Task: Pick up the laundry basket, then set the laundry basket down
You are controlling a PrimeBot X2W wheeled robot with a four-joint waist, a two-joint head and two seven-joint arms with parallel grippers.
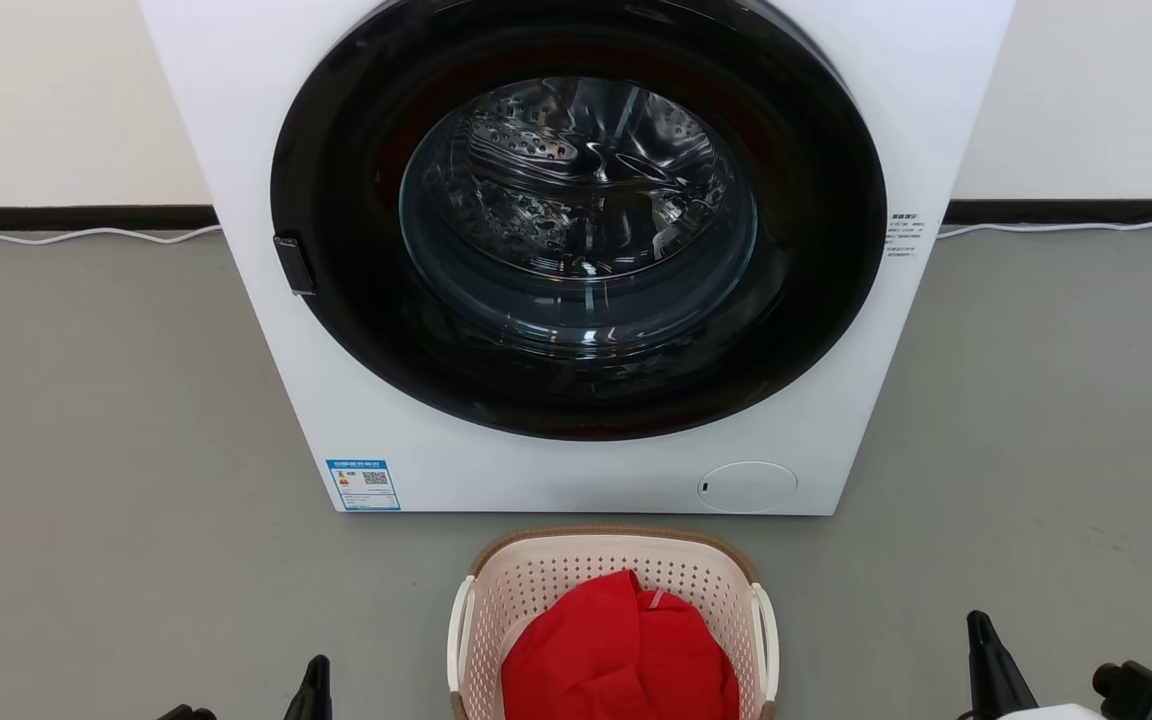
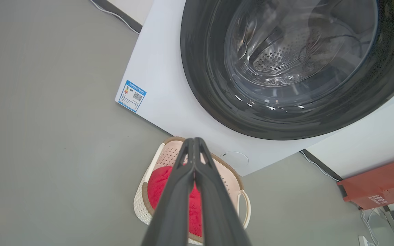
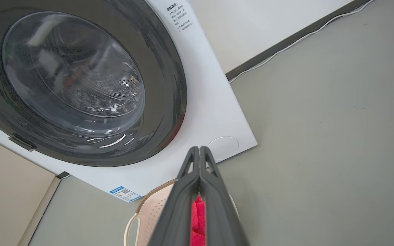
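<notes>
The laundry basket [image 1: 546, 585] sits on the grey floor [image 1: 86, 450] just in front of the washing machine [image 1: 256, 400], at the 6 o'clock of its round dark door [image 1: 336, 340], which is shut. A narrow strip of floor lies between them. A crumpled red cloth [image 1: 626, 650] lies inside the basket, and its white handles [image 1: 458, 630] stand at its 9 and 3 o'clock sides.

The left tool [image 2: 194, 140] hangs at the basket's 9 o'clock, apart from the handle, its two dark fingers pressed together with nothing between them. The right tool [image 3: 199, 149] hangs farther off at the basket's 3 o'clock, likewise closed and empty. Neither touches the basket.

On the machine's front, a blue label [image 1: 363, 484] sits at 7 o'clock below the door and a round white cap [image 1: 746, 487] at 5 o'clock. A white cable [image 1: 76, 236] runs along the dark skirting behind.
</notes>
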